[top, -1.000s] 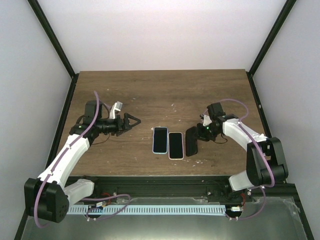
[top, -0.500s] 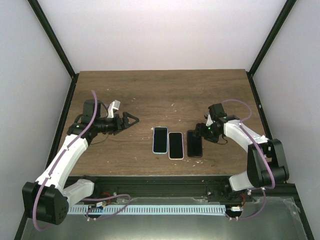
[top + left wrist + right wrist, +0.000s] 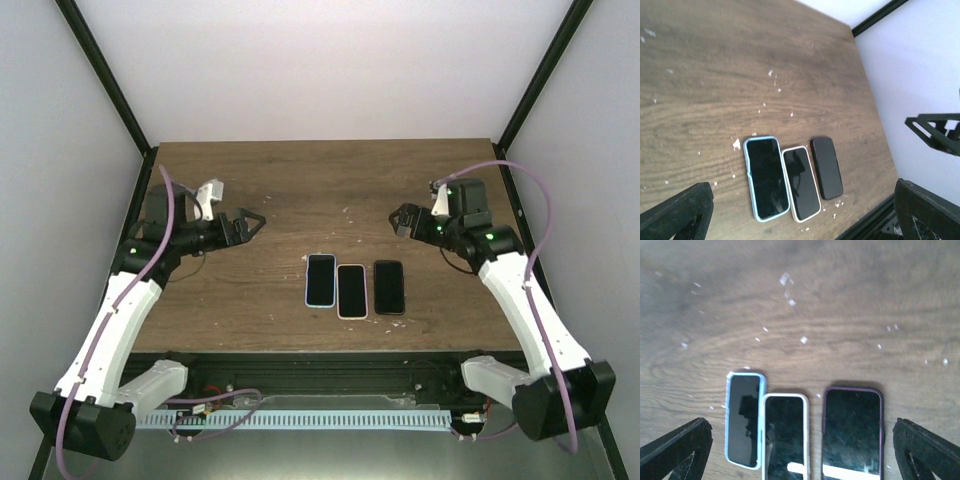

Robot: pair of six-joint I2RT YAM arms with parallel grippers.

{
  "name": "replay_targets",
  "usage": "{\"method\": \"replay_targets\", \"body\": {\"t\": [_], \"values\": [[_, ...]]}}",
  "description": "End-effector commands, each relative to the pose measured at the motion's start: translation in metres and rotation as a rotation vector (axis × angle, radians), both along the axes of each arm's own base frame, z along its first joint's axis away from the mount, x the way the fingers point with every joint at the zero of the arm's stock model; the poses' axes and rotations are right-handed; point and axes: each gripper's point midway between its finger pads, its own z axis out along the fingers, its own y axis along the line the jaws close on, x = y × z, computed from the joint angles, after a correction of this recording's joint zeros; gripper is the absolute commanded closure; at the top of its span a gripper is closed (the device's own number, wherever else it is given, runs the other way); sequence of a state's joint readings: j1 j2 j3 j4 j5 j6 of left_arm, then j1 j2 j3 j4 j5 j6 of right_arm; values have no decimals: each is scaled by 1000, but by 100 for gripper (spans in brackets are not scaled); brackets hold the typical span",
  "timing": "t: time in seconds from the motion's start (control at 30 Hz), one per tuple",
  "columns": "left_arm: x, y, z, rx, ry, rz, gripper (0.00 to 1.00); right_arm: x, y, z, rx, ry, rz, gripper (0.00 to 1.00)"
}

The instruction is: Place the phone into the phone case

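Note:
Three phones lie screen-up in a row near the table's front edge. The right one is a dark phone point(image 3: 389, 287) inside a dark purple phone case point(image 3: 824, 430), flat on the wood. Beside it are a phone in a pale pinkish-white case point(image 3: 351, 290) and one in a light blue case point(image 3: 320, 279). My right gripper point(image 3: 400, 220) hangs open above and behind the dark phone, touching nothing. My left gripper point(image 3: 245, 222) is open too, raised to the left of the row. In both wrist views the phones show between wide-spread fingers point(image 3: 675, 450).
The brown wooden table point(image 3: 320, 190) carries small white flecks around the phones. Black frame posts stand at the back corners and a black rail runs along the front edge point(image 3: 320, 365). White walls close in the sides.
The right gripper opened and let go of the dark cased phone, which now lies flat. The right arm lifted and drew back to the right. The left arm pulled back to the left.

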State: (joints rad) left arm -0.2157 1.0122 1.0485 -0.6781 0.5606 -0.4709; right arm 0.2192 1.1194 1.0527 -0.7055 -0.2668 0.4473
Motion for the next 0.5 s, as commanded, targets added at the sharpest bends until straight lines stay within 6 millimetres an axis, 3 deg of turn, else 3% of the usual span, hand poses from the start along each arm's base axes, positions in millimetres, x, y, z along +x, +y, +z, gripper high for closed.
{"method": "replay_targets", "body": {"t": [0.0, 0.23, 0.37, 0.47], "values": [[-3, 13, 39, 49, -131, 51, 0, -12, -5, 51, 34, -116, -13, 0], [-19, 24, 101, 35, -348, 91, 0, -37, -4, 116, 121, -275, -3, 0], [-29, 29, 118, 26, -430, 108, 0, -52, -8, 142, 152, -353, -19, 0], [-35, 31, 123, 14, -467, 113, 0, -61, -11, 150, 166, -402, -25, 0]]}}
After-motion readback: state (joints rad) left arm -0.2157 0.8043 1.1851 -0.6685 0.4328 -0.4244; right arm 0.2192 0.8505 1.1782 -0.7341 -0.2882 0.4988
